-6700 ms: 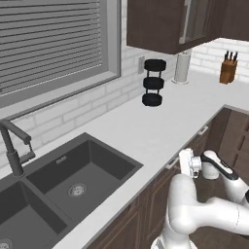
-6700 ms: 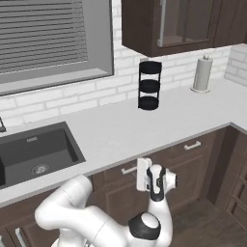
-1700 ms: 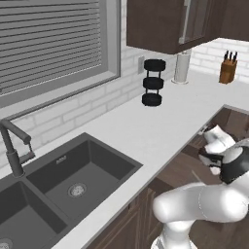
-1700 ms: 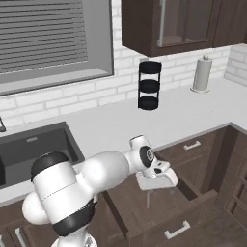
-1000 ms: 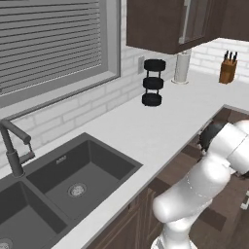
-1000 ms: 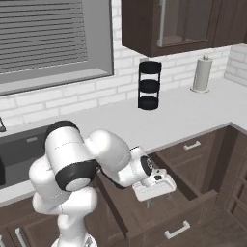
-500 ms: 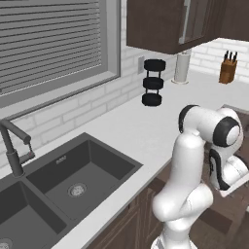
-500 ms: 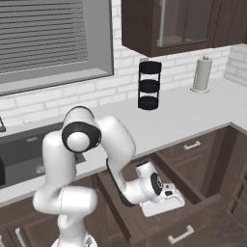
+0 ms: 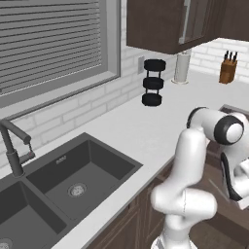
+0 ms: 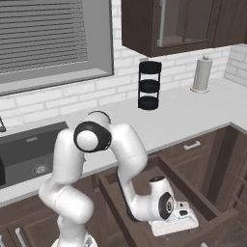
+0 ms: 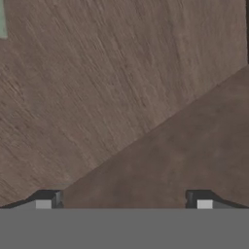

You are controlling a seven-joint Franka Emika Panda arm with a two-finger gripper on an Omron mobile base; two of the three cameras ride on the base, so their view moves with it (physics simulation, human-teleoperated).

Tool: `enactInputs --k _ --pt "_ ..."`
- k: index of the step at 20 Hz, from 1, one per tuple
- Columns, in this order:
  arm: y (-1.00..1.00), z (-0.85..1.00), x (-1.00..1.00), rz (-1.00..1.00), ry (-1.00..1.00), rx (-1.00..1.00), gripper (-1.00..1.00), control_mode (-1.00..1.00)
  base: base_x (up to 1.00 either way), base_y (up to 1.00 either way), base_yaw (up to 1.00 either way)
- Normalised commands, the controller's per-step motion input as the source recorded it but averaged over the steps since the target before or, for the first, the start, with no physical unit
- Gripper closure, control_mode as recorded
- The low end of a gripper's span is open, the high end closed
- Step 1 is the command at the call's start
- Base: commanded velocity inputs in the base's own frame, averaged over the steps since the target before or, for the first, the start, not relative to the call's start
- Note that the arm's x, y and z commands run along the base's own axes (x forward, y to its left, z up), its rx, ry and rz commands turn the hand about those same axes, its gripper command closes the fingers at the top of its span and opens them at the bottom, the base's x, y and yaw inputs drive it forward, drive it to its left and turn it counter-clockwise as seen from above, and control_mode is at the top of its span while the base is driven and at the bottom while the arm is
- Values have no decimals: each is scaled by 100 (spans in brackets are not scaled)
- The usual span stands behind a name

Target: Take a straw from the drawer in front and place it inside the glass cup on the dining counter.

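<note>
- Left base view: your arm bends down at right into the open drawer (image 9: pixel 221 168).
- Right base view: drawer (image 10: pixel 214 212) pulled out, lower centre; hand low inside it.
- Hand view: pincer (image 11: pixel 124 200) released, tips wide apart over brown drawer wood; straw not discernible.

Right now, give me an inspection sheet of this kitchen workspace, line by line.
Surface: white worktop with a dark double sink and a faucet at its left.
Job's things: drawer pulled open below the worktop; straw not made out; glass cup nothing seen.
Clutter: black three-tier rack, paper towel roll, knife block, all back by the wall.
Grippers: gripper open, reaching down inside the drawer, holding nothing; the hand view looks at brown wood.
Cables: nothing seen.
Surroundings: white brick wall, window with blinds, dark upper cabinets.
</note>
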Motion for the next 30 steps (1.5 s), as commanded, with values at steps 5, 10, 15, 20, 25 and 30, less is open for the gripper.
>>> enactInputs --k 5,10,15,20,25,30 --pt "-47 35 -43 0 0 9 -100 -100 0 0 0" --pt "-10 74 24 0 0 2 -100 -100 0 0 0" --pt "38 75 92 -7 0 4 -100 -100 0 0 0" --pt "58 41 84 -10 6 13 -100 -100 0 0 0" --pt "26 -27 40 -1 1 15 -100 -100 0 0 0" --pt "8 -41 24 0 0 5 -100 -100 0 0 0"
